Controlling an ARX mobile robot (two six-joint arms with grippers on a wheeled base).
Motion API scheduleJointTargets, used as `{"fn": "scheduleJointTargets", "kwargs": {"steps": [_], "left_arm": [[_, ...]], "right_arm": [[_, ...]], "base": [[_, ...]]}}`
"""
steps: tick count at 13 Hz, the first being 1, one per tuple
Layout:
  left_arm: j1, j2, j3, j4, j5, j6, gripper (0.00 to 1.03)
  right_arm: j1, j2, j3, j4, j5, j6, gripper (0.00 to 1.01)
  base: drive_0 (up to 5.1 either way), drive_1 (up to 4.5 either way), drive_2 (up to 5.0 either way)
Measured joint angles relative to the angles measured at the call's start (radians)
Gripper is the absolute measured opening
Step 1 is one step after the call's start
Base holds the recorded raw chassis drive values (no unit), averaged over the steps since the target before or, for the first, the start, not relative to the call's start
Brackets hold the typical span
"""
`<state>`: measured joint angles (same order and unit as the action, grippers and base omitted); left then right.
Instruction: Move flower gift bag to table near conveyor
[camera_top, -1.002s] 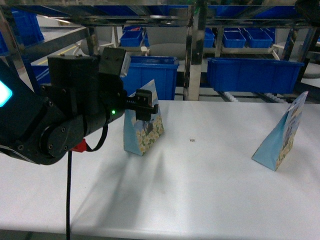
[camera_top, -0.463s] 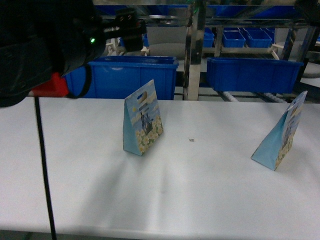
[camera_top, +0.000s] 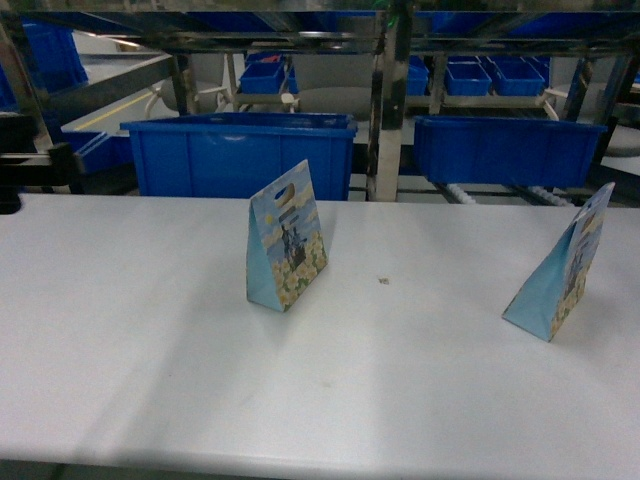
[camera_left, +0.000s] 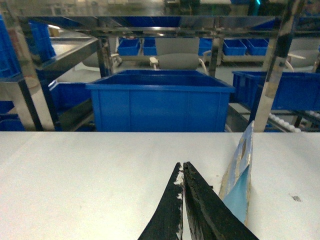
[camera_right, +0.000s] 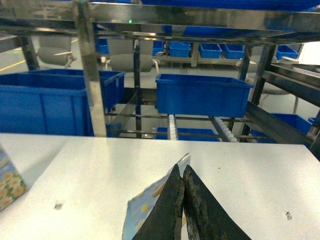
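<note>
White table before conveyor; flower gift bag upright, delivered, second bag right. Left gripper and right gripper pressed together, empty.

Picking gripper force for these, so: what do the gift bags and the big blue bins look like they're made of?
The left flower gift bag and right flower gift bag look like thin printed paper or card: sharp creases, flat panels, slight sheen. The blue bins look like rigid moulded plastic: uniform colour, thick rims, dull gloss.
</note>
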<state>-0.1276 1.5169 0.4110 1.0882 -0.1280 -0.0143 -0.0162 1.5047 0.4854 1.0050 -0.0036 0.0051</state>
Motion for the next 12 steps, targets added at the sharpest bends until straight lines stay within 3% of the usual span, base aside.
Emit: {"fn": "scheduleJointTargets", "kwargs": {"steps": [3,6,7,8,12], "left_arm": [[0.041,-0.115,-0.164,0.056,0.034,0.0,0.02],[0.063,-0.277,-0.257,-0.003,0.067,0.0,0.02],[0.109,-0.326,-0.276,-0.03,0.116,0.0,0.02],[0.134,-0.396,-0.316,-0.09,0.116,0.0,0.02],[0.126,-0.639,-0.375,-0.262,0.128,0.0,0.02]], "right_arm": [[0.016,-0.162,-0.167,0.019,0.0,-0.003,0.02],[0.016,-0.296,-0.281,-0.013,0.0,-0.003,0.02],[0.016,-0.338,-0.304,-0.029,0.0,-0.003,0.02],[0.016,-0.368,-0.357,0.032,0.0,-0.003,0.02],[0.016,-0.578,-0.434,-0.132,0.0,-0.003,0.02]], "base": [[0.0,0.0,0.0],[0.0,0.0,0.0],[0.0,0.0,0.0],[0.0,0.0,0.0],[0.0,0.0,0.0]]}}
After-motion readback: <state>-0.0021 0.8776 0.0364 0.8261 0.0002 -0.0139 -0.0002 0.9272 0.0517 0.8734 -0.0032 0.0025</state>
